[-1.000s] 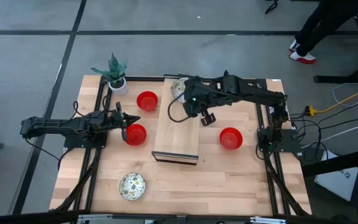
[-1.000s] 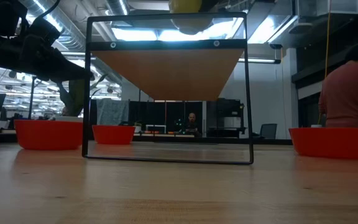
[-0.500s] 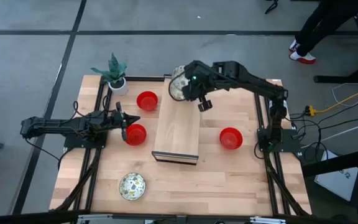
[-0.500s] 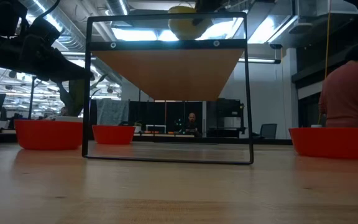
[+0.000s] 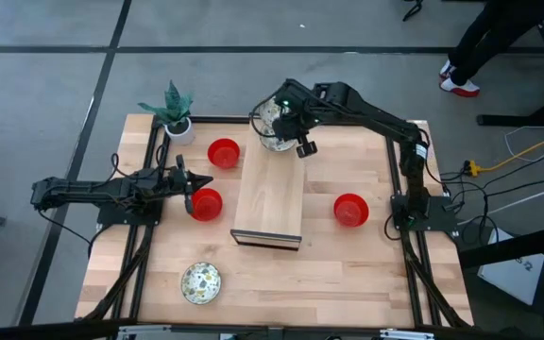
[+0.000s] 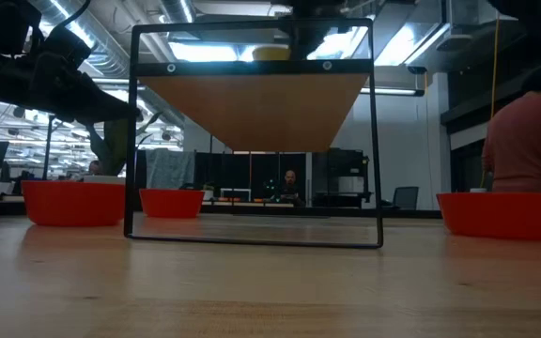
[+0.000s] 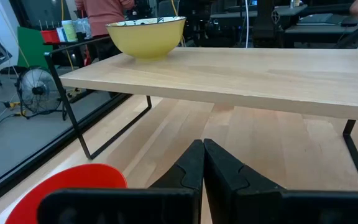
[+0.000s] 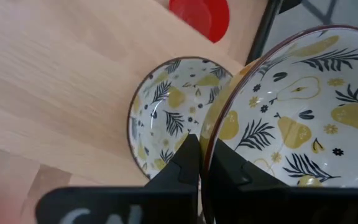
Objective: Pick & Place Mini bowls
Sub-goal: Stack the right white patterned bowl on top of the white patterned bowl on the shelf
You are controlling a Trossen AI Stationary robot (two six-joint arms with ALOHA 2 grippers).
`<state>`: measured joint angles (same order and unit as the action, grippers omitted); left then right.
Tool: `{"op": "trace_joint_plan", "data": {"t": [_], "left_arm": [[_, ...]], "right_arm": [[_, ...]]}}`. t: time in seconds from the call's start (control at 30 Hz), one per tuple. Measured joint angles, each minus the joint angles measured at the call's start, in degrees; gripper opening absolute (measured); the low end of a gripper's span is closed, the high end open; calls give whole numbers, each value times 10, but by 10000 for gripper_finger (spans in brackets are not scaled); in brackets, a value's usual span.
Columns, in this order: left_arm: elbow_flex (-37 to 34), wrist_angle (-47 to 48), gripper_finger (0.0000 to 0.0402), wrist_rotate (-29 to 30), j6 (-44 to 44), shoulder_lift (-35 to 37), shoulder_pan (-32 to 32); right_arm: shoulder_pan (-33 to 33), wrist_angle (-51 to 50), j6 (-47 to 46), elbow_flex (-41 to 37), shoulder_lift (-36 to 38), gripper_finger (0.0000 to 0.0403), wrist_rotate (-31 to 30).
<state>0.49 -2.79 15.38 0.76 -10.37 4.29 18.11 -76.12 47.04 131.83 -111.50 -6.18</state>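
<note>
My right gripper (image 8: pixel 201 163) pinches the rim of a cream bowl (image 8: pixel 303 118) patterned with yellow pears and dark leaves, above a matching bowl (image 8: pixel 169 118) at the shelf's (image 5: pixel 272 194) far edge.

right gripper (image 8: pixel 201 163) carrying a patterned bowl (image 8: pixel 303 118) is travelling from mid-shelf to the shelf's (image 5: pixel 270 194) far end, now hanging over the second patterned bowl (image 8: pixel 166 118) resting there, arm stretching further out
</note>
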Motion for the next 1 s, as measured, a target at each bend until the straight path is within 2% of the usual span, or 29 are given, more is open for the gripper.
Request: {"op": "trace_joint_plan", "data": {"t": [0.27, 0.5, 1.0], "left_arm": [[0, 0, 4, 0, 0, 0, 0], [0, 0, 4, 0, 0, 0, 0], [0, 0, 4, 0, 0, 0, 0]], "right_arm": [[17, -13, 32, 0, -28, 14, 29], [29, -47, 47, -1, -36, 14, 31], [10, -55, 55, -1, -41, 14, 33]]}}
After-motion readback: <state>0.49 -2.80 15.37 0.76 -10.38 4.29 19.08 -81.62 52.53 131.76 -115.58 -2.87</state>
